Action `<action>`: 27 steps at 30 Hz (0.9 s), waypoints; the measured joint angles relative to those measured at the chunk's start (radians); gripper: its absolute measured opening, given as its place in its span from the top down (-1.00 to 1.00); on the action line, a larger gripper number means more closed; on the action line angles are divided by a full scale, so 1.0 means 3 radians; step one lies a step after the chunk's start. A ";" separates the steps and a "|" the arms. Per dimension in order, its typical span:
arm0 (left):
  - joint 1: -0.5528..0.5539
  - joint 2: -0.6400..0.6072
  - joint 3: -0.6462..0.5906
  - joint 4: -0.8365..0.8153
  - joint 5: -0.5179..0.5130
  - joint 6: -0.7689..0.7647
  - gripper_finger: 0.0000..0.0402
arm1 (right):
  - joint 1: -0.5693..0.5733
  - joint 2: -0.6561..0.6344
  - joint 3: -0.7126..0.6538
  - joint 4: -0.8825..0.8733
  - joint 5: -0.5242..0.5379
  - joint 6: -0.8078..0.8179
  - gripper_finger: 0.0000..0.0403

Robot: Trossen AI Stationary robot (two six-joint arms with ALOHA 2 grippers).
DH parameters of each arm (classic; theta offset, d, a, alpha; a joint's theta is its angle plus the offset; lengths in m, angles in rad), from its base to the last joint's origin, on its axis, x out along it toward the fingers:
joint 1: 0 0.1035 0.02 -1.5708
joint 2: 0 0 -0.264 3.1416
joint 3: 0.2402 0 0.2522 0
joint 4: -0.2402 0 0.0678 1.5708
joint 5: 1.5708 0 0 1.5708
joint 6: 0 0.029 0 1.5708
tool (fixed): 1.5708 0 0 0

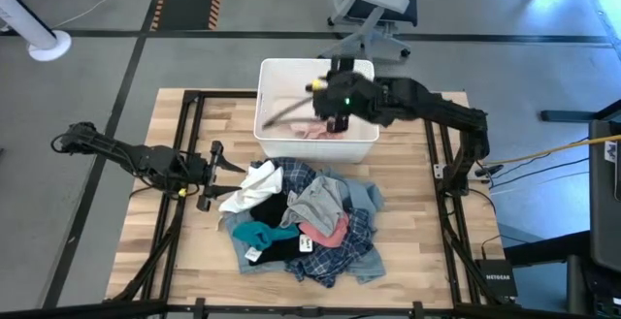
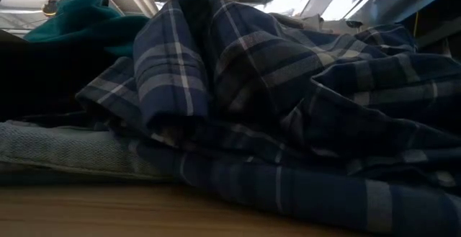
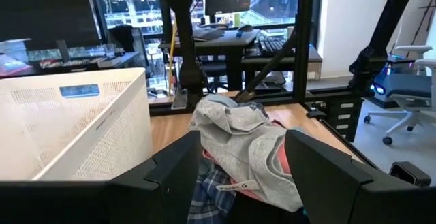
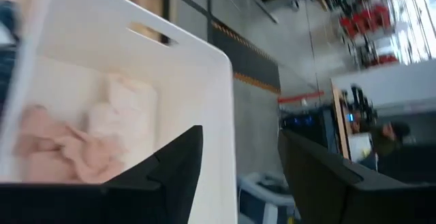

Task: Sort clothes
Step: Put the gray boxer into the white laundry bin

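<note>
Your right gripper (image 1: 335, 123) hangs released over the white bin (image 1: 269, 77), empty, a pink piece (image 4: 54, 149) lying below. The left gripper (image 1: 215, 175), spread wide, waits beside the clothes (image 1: 310, 224). They're soft, light, tangled: pinch 1 raised fold.

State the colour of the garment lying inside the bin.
Pale pink garment, clearest in the right wrist view.

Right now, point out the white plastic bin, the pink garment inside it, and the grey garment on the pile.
white plastic bin (image 1: 361, 149), high view, front rim.
pink garment (image 1: 315, 131), high view, its middle.
grey garment (image 1: 317, 203), high view, its middle.
</note>
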 joint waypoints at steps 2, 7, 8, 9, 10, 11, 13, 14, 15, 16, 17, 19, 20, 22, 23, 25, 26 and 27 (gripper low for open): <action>0.0000 0.0000 0.0000 0.0007 0.0000 -0.0010 -0.05 | 0.0136 0.0000 0.0000 -0.0026 0.0002 -0.0017 -0.02; 0.0000 0.0001 -0.0001 0.0001 0.0000 0.0031 -0.05 | 0.0474 0.0000 0.0000 -0.0175 0.0003 -0.0025 0.00; 0.0000 0.0001 0.0001 -0.0003 0.0000 0.0056 -0.05 | 0.0544 0.0000 0.0000 -0.0225 0.0002 -0.0010 0.00; 0.0000 0.0001 0.0000 -0.0005 0.0000 0.0075 -0.05 | 0.0612 0.0000 0.0000 -0.0267 0.0002 0.0001 0.00; 0.0000 0.0001 -0.0001 -0.0008 0.0000 0.0076 -0.05 | 0.0677 0.0000 0.0000 -0.0303 0.0002 0.0015 0.00; 0.0000 0.0001 -0.0001 -0.0008 0.0000 0.0076 -0.05 | 0.0742 0.0000 0.0000 -0.0345 0.0002 0.0029 0.00; 0.0000 0.0001 -0.0001 -0.0010 0.0000 0.0076 -0.05 | 0.0857 0.0000 0.0000 -0.0406 0.0001 0.0094 0.00; 0.0000 0.0001 -0.0001 -0.0011 0.0000 0.0076 -0.05 | 0.0909 0.0000 0.0000 -0.0432 -0.0009 0.0124 0.00; 0.0000 0.0001 -0.0001 -0.0010 0.0000 0.0076 -0.05 | 0.0962 0.0000 0.0000 -0.0472 -0.0019 0.0178 0.00; 0.0000 0.0001 -0.0001 -0.0010 -0.0001 0.0077 -0.05 | 0.1011 0.0000 0.0000 -0.0500 -0.0018 0.0223 0.00; 0.0000 0.0001 -0.0001 -0.0010 0.0000 0.0077 -0.05 | 0.1052 0.0000 0.0000 -0.0523 -0.0019 0.0274 0.00; 0.0000 0.0001 -0.0001 -0.0011 0.0000 0.0077 -0.05 | 0.1135 0.0000 0.0000 -0.0600 -0.0017 0.0404 0.00; 0.0000 0.0001 -0.0001 -0.0010 0.0000 0.0082 -0.05 | 0.1176 0.0000 -0.0002 -0.0643 -0.0017 0.0463 0.00; 0.0000 0.0001 -0.0001 -0.0010 0.0000 0.0094 -0.05 | 0.1254 0.0000 -0.0048 -0.0695 0.0002 0.0571 0.00; 0.0000 0.0001 -0.0001 -0.0010 0.0000 0.0094 -0.05 | 0.1292 0.0000 -0.0071 -0.0738 0.0013 0.0627 0.00; 0.0000 0.0001 -0.0001 -0.0010 -0.0001 0.0089 -0.05 | 0.1358 0.0001 -0.0118 -0.0793 0.0012 0.0718 0.00; 0.0000 0.0001 -0.0001 -0.0010 -0.0001 0.0089 -0.05 | 0.1387 0.0001 -0.0153 -0.0787 0.0011 0.0764 0.00; 0.0000 0.0001 -0.0001 -0.0010 0.0000 0.0089 -0.05 | 0.1413 0.0001 -0.0189 -0.0775 0.0003 0.0797 0.00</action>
